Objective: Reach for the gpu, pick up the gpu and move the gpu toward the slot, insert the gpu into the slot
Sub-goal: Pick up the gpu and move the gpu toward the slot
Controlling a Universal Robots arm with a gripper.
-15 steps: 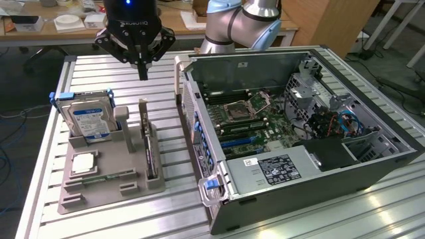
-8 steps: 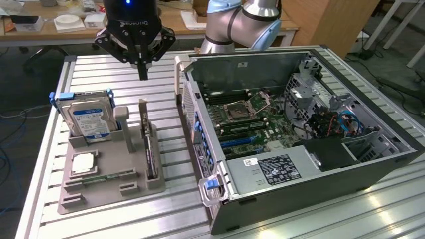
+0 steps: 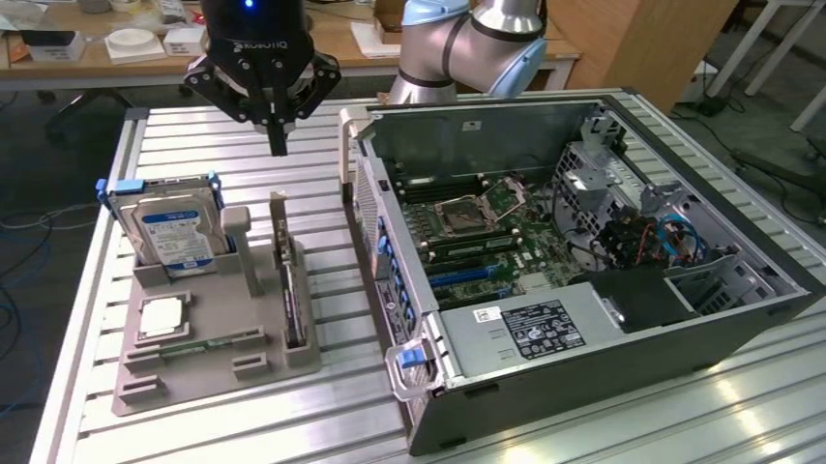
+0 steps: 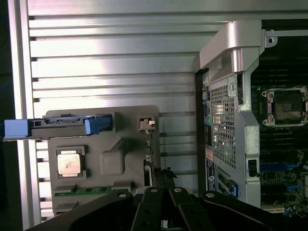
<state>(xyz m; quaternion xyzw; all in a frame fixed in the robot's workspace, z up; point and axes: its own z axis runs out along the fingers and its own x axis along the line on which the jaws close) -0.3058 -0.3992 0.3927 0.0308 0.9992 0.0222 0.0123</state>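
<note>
The gpu is a thin green card standing on edge in a grey holder, its pale bracket end pointing up at the far end. My gripper hangs high above the card's middle, clear of it, fingers shut together with nothing between them. In the wrist view the gripper looks down on the card's top edge. The slot is a long blue strip on the green motherboard inside the open computer case; it shows in the wrist view as the slot.
The holder also carries a boxy hard drive with blue tabs, a square silver chip and a memory stick. The open case stands to the exterior view's right, its wall close beside the holder. The slatted metal table lies underneath.
</note>
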